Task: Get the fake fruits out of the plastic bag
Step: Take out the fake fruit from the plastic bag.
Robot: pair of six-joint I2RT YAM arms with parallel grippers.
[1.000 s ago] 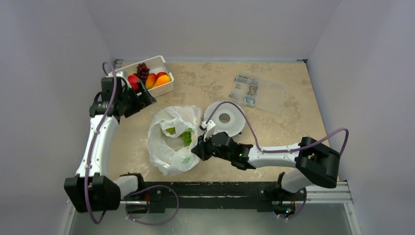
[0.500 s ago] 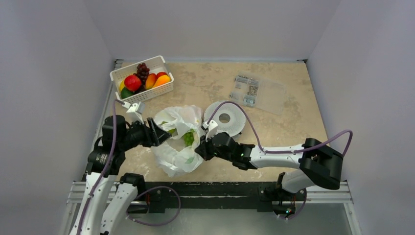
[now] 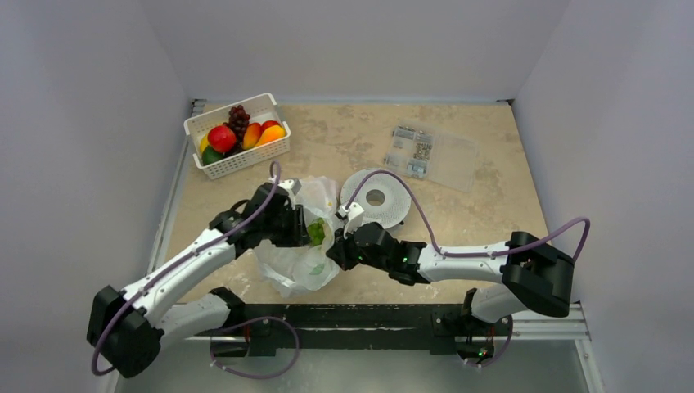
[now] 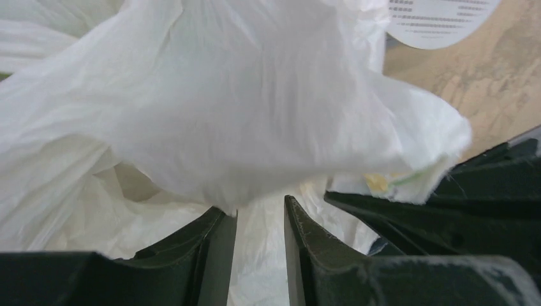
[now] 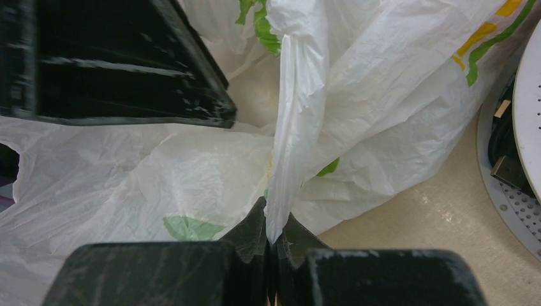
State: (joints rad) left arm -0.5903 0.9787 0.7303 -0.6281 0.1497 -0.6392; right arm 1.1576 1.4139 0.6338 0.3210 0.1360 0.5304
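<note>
The plastic bag (image 3: 296,264) lies crumpled at the table's near middle, its mouth facing up. A green fake fruit (image 3: 315,232) shows inside the mouth; whatever else is in the bag is hidden. My left gripper (image 3: 295,228) is at the mouth's left side. In the left wrist view its jaws (image 4: 255,207) stand a narrow gap apart, with bag film (image 4: 255,95) draped over the tips and nothing solid between them. My right gripper (image 3: 335,251) is shut on a twisted strip of the bag's edge (image 5: 290,127), which runs up from its closed tips (image 5: 274,228).
A white slotted basket (image 3: 244,163) at the back left holds a red apple (image 3: 222,137), dark grapes (image 3: 238,117) and orange fruits (image 3: 271,133). A white perforated disc (image 3: 376,199) lies just right of the bag. A clear plastic case of small parts is at the back right.
My left arm has swung from beside the basket down to the bag's mouth, and its jaws have narrowed. The right gripper has kept its hold on the bag edge.
</note>
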